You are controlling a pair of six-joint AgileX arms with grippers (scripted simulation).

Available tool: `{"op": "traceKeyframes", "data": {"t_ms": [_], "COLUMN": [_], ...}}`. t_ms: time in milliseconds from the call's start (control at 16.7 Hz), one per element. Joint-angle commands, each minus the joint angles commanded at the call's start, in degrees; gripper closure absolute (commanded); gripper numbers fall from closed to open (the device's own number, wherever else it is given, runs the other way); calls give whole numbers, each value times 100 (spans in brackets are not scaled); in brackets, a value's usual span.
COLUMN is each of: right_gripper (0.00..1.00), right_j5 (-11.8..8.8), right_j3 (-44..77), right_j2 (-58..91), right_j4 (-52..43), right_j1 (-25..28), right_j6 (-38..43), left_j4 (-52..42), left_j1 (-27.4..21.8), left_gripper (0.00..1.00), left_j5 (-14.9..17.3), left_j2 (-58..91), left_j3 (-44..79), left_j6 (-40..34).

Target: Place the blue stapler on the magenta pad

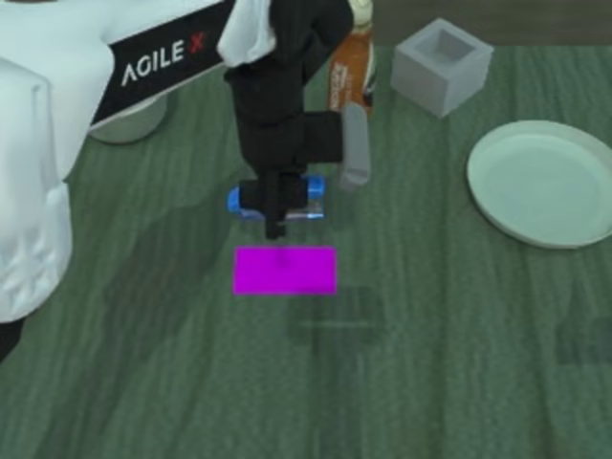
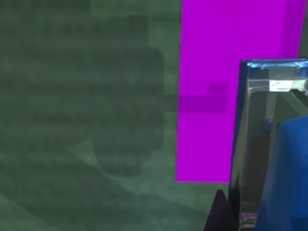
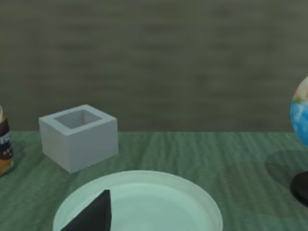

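The left arm is reaching in from the upper left of the top view, its left gripper (image 1: 277, 206) clamping the blue stapler (image 1: 244, 202) crosswise near frame centre. The magenta pad (image 1: 285, 270) is lying just below, toward the bottom of the frame, long axis parallel to the stapler's. The right gripper is appearing only as a dark tip (image 3: 94, 214) over the white plate (image 3: 192, 192); closure cannot be told.

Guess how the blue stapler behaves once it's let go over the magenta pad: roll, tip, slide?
Blue stapler, in the left gripper, looks rigid with a flat metal underside, so it probably won't roll. It's long and low, so tipping seems unlikely. Its glossy shell may slide slightly on the thin magenta pad.
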Motion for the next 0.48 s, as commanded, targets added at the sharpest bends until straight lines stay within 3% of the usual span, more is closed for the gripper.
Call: {"op": "traceKeyframes", "data": {"t_ms": [240, 480], "right_gripper": [0, 0], "right_j5": [0, 0], "right_j3": [0, 0], "right_j2": [0, 0], "right_j4": [0, 0], "right_j1": [0, 0], "right_j6": [0, 0], "left_j4": [1043, 1311], "left_j1": [-17, -21], "left_gripper": [100, 100], "left_j5": [7, 14], "left_j2": [250, 324], "left_j3": [-801, -1041], "left_j6": [63, 85]}}
